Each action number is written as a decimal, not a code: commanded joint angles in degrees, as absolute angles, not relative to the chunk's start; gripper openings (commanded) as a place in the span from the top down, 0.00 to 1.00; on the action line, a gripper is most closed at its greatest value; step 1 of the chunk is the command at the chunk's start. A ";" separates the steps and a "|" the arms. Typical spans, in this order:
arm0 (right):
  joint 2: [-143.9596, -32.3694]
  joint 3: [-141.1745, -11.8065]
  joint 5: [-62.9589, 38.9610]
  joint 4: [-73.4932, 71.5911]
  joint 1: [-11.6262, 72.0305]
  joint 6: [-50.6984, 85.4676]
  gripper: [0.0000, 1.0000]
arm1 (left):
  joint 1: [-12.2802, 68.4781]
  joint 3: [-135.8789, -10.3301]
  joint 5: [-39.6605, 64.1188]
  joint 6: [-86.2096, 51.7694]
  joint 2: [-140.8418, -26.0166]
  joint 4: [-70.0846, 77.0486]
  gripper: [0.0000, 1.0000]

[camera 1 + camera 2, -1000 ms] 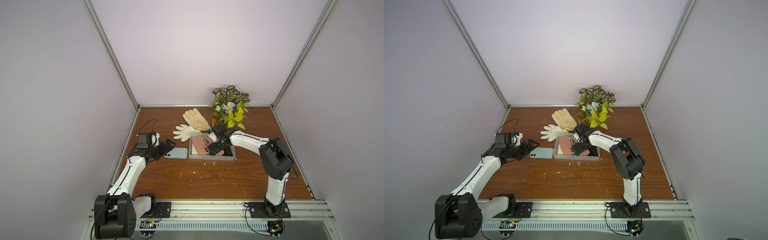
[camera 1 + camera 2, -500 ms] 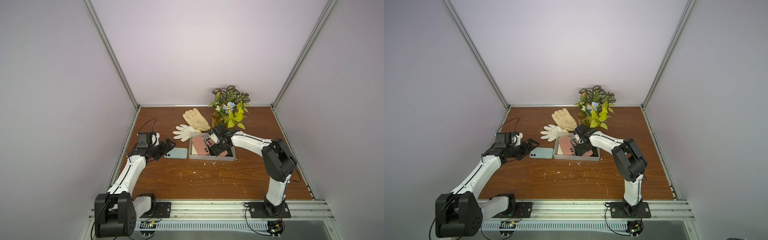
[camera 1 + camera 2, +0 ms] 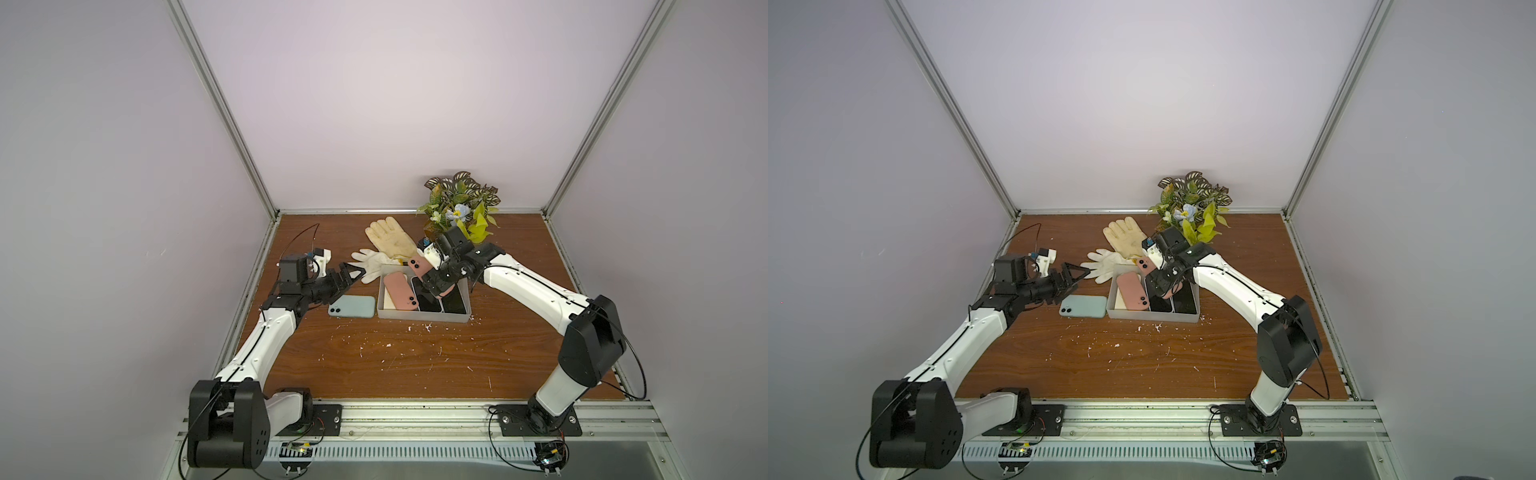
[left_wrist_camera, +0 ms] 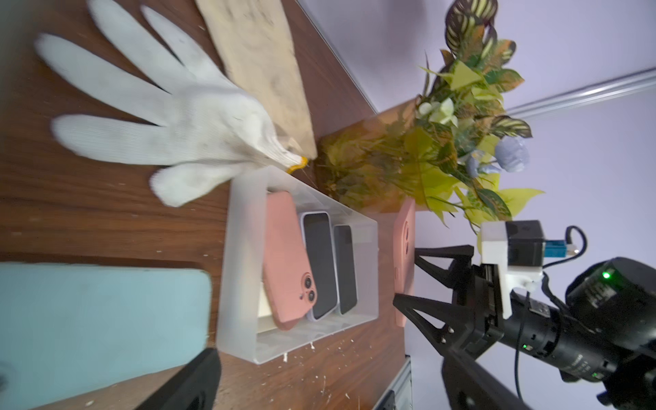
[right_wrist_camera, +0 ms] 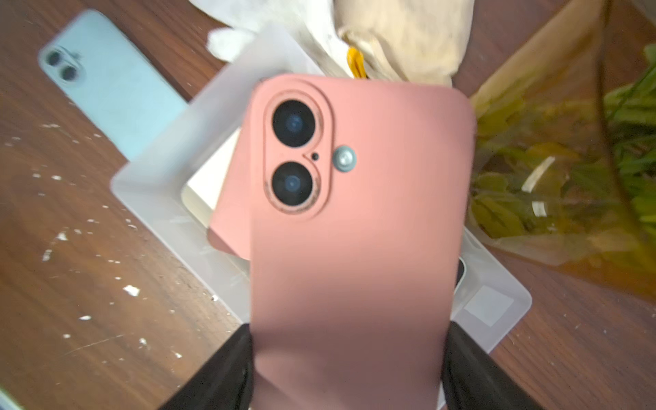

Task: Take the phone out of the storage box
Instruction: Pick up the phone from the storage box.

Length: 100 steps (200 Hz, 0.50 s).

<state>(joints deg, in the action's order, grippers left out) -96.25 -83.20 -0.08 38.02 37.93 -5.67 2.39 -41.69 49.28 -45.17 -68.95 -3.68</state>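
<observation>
**A:** Scanning your brown wooden counter [image 3: 415, 365] from the biggest thing down, you get the leafy potted plant [image 3: 461, 208] at the back. The shallow light-grey translucent plastic storage box [image 3: 424, 322] lies just in front of it.

**B:** And the gloves?

**A:** You have a tan work glove [image 3: 390, 237] and a white knit glove [image 3: 372, 266] lying by the box's far left corner.

**B:** Where is the phone?

**A:** Your right jaws are clamped on the pink-cased phone [image 5: 355, 248]. It is held tilted above the box's far side, camera end uppermost. A second pink-cased phone [image 3: 401, 291] and two dark-screened phones [image 4: 319, 262] lie inside the box.

**B:** And the other side?

**A:** Your left jaws stand wide, well above the counter. They are near the pale blue-green phone [image 3: 351, 306], which lies flat just left of the box.
</observation>
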 commanded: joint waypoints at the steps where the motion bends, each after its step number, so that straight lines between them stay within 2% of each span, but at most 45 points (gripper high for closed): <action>1: -93.22 -86.15 -7.12 38.80 39.30 -8.27 0.37 | 7.67 -45.85 54.22 -45.69 -73.13 0.84 0.00; 30: -92.28 -86.14 -11.02 38.72 41.52 -9.49 0.37 | 12.03 -51.42 55.05 -43.08 -79.72 -0.74 0.00; 61: -91.32 -86.46 -13.28 39.36 42.95 -9.58 0.37 | 12.39 -55.17 57.72 -43.51 -83.72 0.44 0.02; 100: -90.38 -87.00 -14.15 39.97 44.54 -9.49 0.37 | 14.20 -60.43 62.27 -37.69 -88.50 -6.56 0.13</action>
<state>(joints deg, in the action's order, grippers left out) -94.04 -84.47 -11.27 40.51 43.88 -8.51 12.53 -57.19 57.76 -43.11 -86.54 -1.63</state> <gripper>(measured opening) 0.785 0.907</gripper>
